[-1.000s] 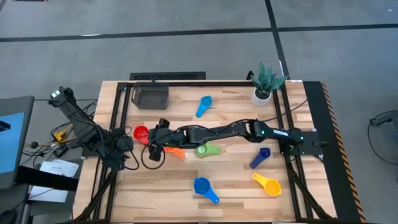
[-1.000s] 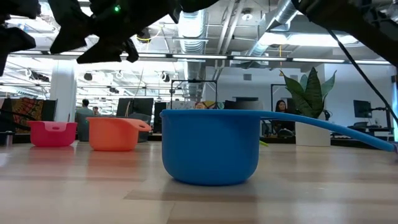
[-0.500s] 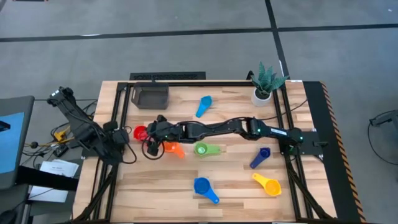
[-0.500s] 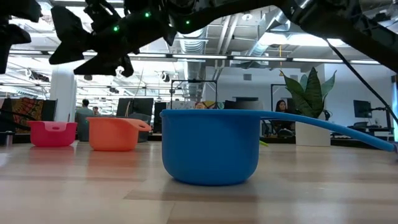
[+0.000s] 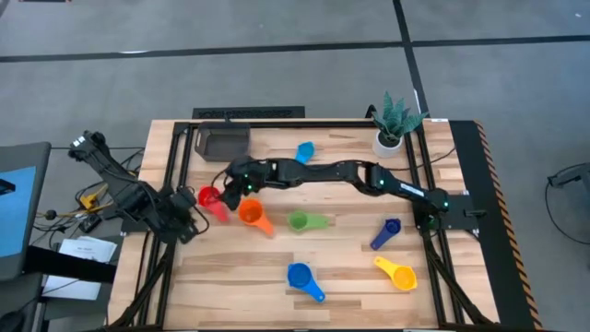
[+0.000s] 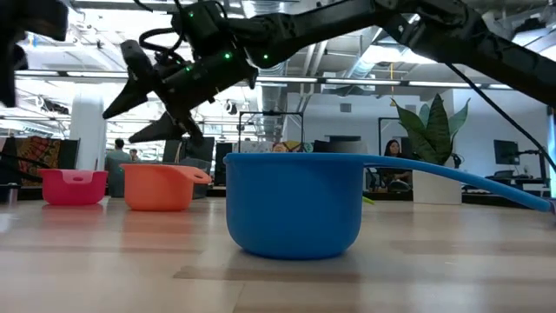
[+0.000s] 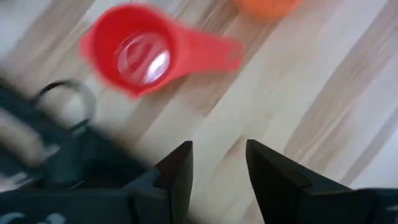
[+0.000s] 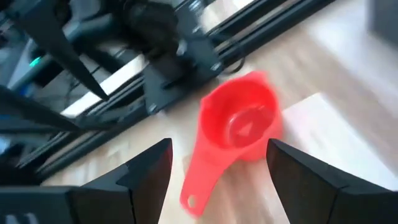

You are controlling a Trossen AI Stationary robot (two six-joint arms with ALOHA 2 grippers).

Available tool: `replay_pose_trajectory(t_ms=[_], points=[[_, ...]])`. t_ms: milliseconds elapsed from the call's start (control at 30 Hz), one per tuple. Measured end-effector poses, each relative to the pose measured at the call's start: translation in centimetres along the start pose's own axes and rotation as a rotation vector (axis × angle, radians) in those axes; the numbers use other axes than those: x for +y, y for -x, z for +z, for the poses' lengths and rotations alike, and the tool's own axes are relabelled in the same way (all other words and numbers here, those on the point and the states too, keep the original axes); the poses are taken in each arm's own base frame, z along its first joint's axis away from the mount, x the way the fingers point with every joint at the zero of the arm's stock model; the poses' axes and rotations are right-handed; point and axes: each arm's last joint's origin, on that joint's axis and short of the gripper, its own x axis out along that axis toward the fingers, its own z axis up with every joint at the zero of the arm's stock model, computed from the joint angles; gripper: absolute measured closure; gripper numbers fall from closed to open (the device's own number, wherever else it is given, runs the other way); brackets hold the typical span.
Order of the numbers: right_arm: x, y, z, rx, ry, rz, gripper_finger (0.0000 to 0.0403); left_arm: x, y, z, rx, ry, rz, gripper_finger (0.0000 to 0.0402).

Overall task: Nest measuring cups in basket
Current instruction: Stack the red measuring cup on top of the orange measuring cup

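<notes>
Measuring cups lie scattered over the bench [image 5: 277, 267], none yet in the basket [image 5: 224, 143], which stands empty just beyond the right arm's jaws [image 5: 232, 187]. Those jaws hang released and wide above the wood, holding nothing; the red cup [image 8: 239, 127] sits directly ahead between their tips, upright, its handle running back toward them. The orange cup [image 5: 250, 214] lies just beside them, the green cup [image 5: 300, 221] a little further back along the arm. The left arm's jaws [image 7: 217, 165] hover near the same red cup, parted and empty.

The step in hand looks like picking up the red cup. To do it well, bring the left jaws straight down astride the handle or the rim, close only once both tips flank the plastic, and keep clear of the right arm crowding close.
</notes>
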Motion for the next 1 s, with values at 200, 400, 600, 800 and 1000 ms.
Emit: replay_pose_trajectory(t_ms=[200, 400, 600, 800, 1000], points=[[-1.8, 0.5, 0.8, 0.1, -0.056, 0.131, 0.0121, -0.5, -3.4, -0.2, -0.083, 0.181, -0.078, 0.0285], [-3.3, 0.9, 1.5, 0.128, -0.066, 0.164, 0.0121, 0.0, -5.3, -0.4, -0.113, 0.415, -0.081, 0.0298], [-3.7, 1.1, 1.5, 0.165, -0.03, 0.205, 0.0121, 0.5, -6.4, -0.8, -0.105, 0.604, -0.074, 0.0288], [-4.7, 1.4, 1.7, 0.202, -0.023, 0.218, 0.0121, 1.6, -7.9, -1.5, -0.135, 0.813, -0.03, 0.0232], [-6.2, 2.0, 2.4, 0.218, -0.043, 0.265, 0.0121, 1.9, -9.2, -1.7, -0.223, 0.855, -0.084, 0.0172]])
